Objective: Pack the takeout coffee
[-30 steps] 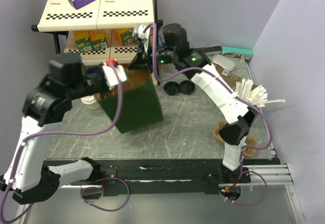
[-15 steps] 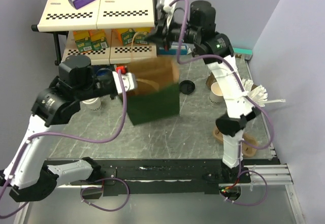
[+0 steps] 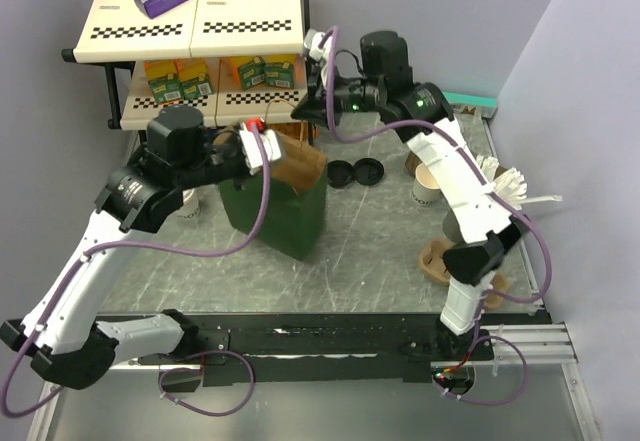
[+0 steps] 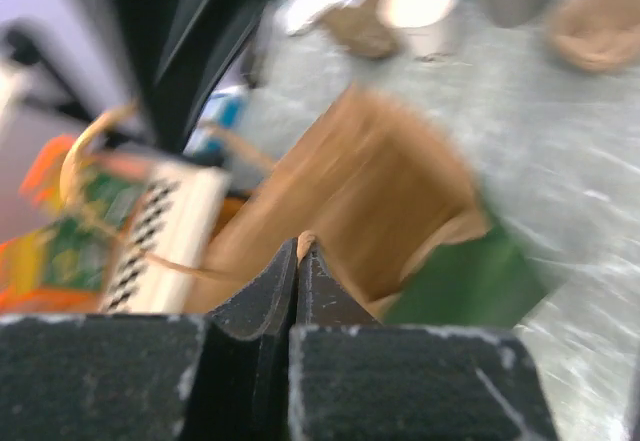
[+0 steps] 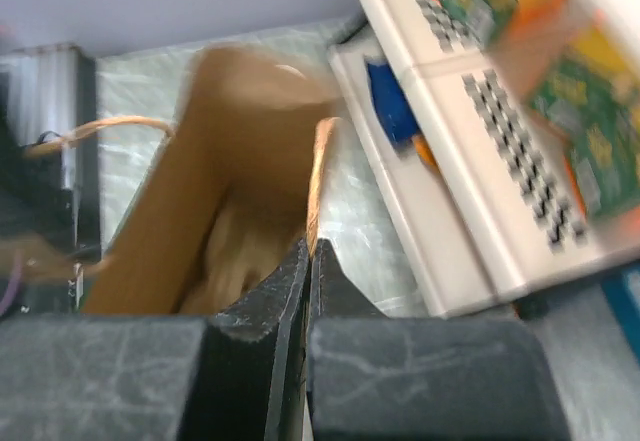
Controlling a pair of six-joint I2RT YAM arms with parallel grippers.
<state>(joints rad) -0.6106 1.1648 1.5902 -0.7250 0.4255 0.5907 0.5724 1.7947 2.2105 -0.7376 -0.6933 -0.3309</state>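
Pinching the twine handles of the green bag (image 3: 285,216) with both hands: left hand (image 4: 298,253) pressed together on one handle, right hand (image 5: 308,251) clamped the same way on the other. Spreading the bag's mouth between the two grips, brown lining showing, nothing recognisable as a cup inside. Holding it tilted, just below and between the hands; touching the bench (image 3: 380,251) or hanging just clear of it, impossible to say.

Leaving the coffee outside the bag: one white paper cup (image 3: 428,187) standing well off to the right hand's outer side, beside its forearm; a second cup (image 3: 185,204) half hidden under the left forearm; a pair of black lids (image 3: 355,172) lying on the bench just past the bag, below the right hand.

Judging the step as opening and standing the bag, with packing proper not yet begun. Calling next, probably, for setting the bag square on its base and checking that it stands alone with the mouth wide. Then freeing one hand, likely the right as the nearer to the open cup, while steadying the bag with the other. Risking a slump or a tip if both grips go at once.
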